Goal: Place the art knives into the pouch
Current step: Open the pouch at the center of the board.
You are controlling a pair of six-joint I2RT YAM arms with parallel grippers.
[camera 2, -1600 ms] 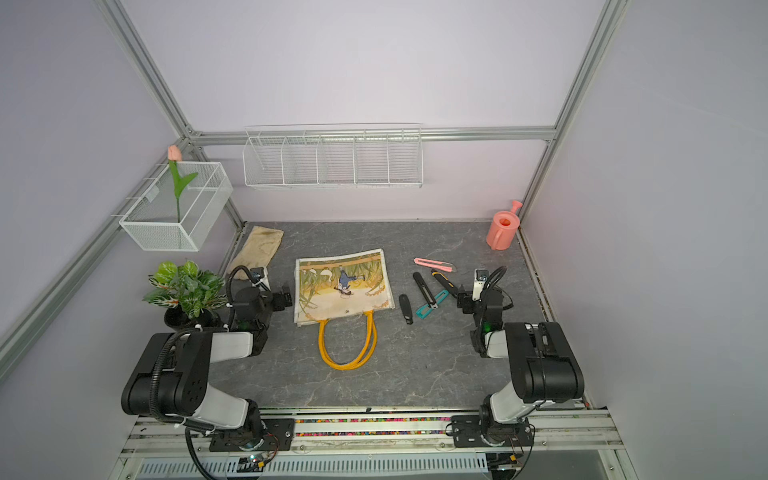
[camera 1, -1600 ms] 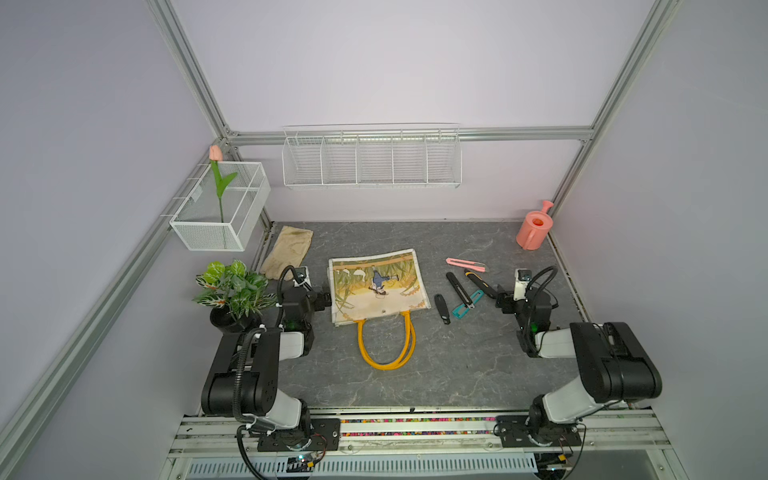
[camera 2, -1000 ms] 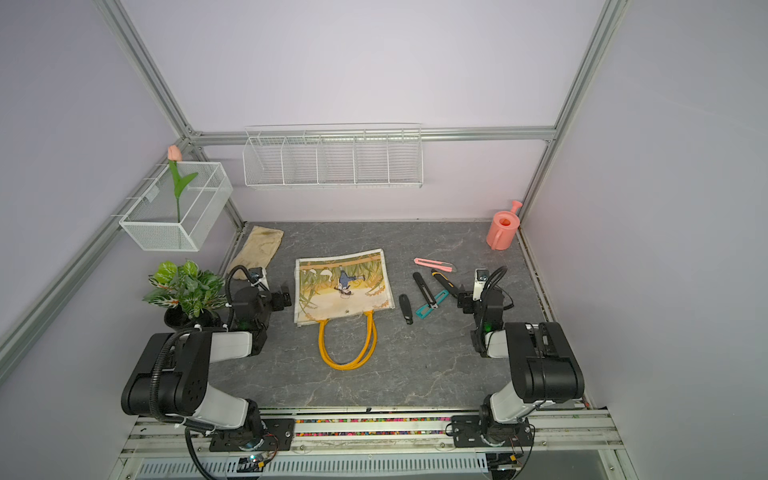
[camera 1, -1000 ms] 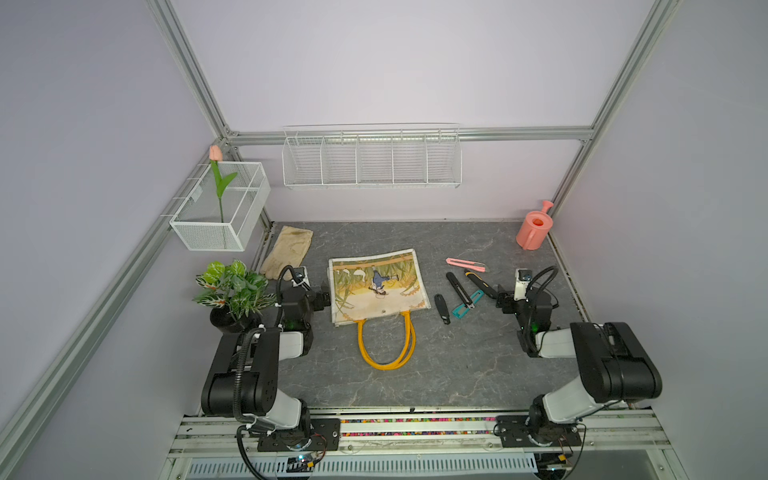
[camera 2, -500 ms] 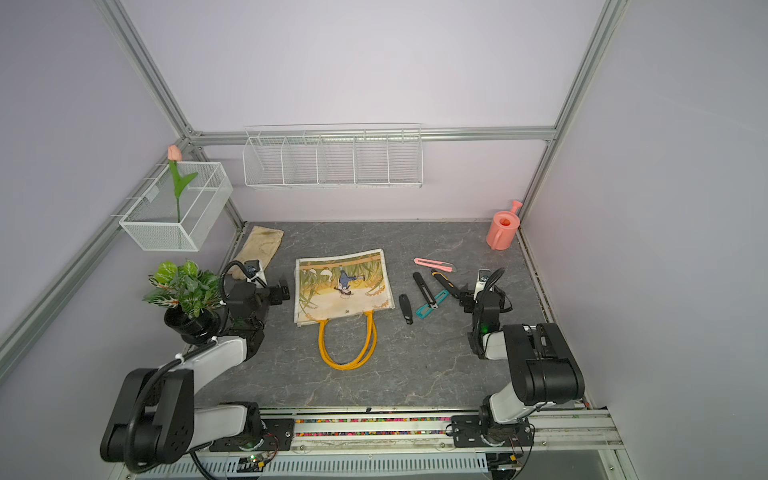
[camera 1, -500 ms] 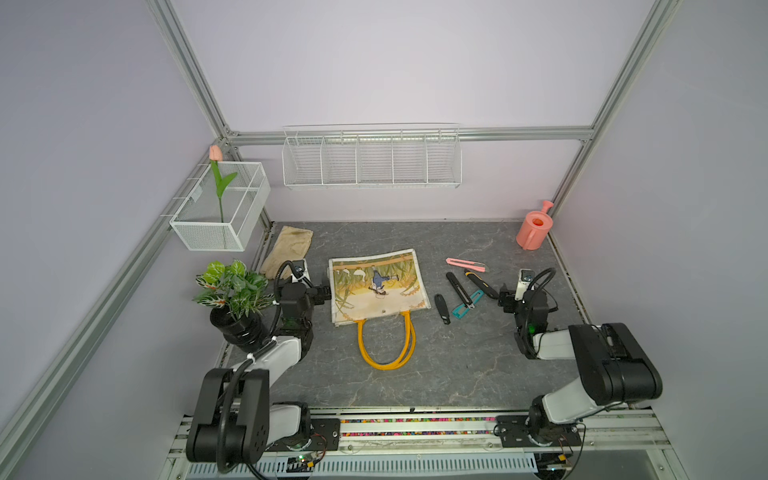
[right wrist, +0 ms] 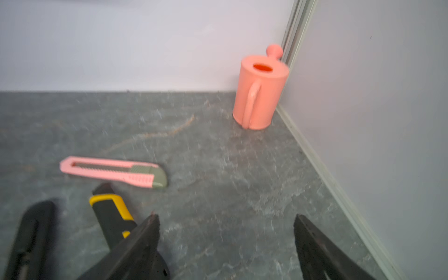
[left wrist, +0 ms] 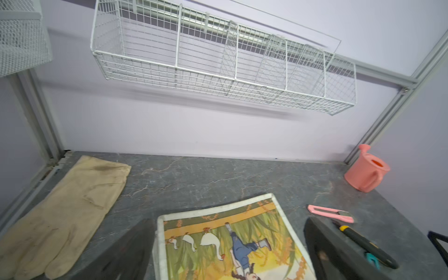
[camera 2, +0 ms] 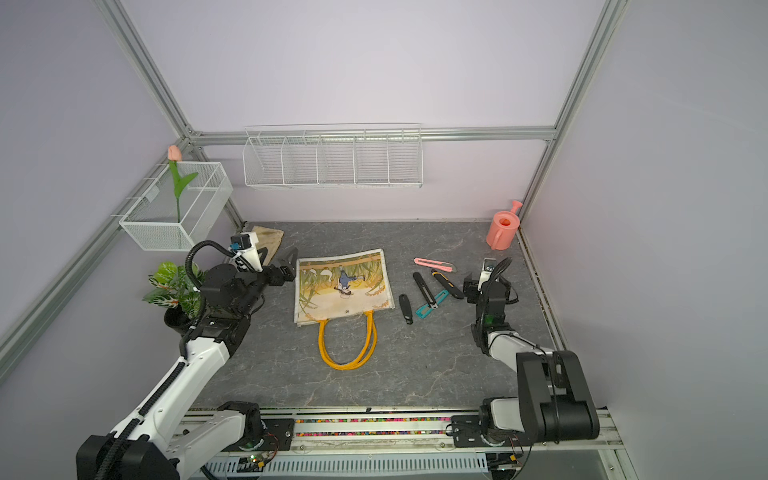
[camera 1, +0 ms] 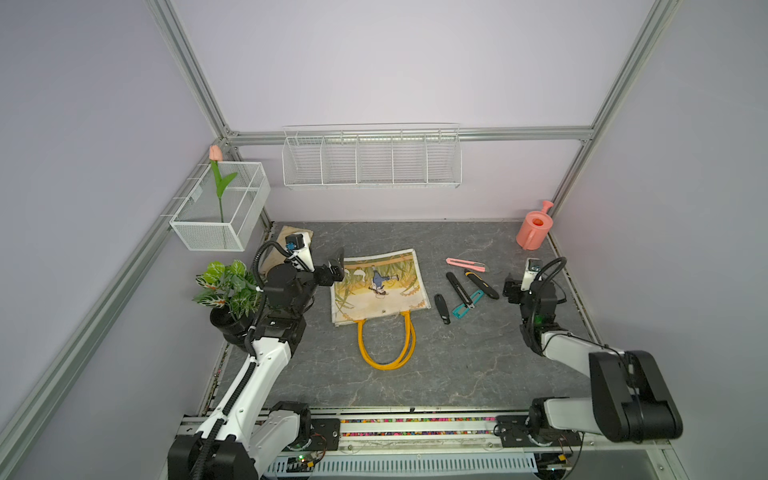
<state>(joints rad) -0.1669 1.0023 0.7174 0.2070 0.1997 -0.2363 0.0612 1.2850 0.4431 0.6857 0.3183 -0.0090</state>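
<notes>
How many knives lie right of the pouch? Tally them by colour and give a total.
pink utility knife: 1
black-and-yellow utility knife: 1
black: 2, the long knife and the short knife
teal cutter: 1
Total: 5

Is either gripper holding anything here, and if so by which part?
Nothing is held. The left gripper is open beside the pouch; the right gripper is open beside the black-and-yellow knife.
</notes>
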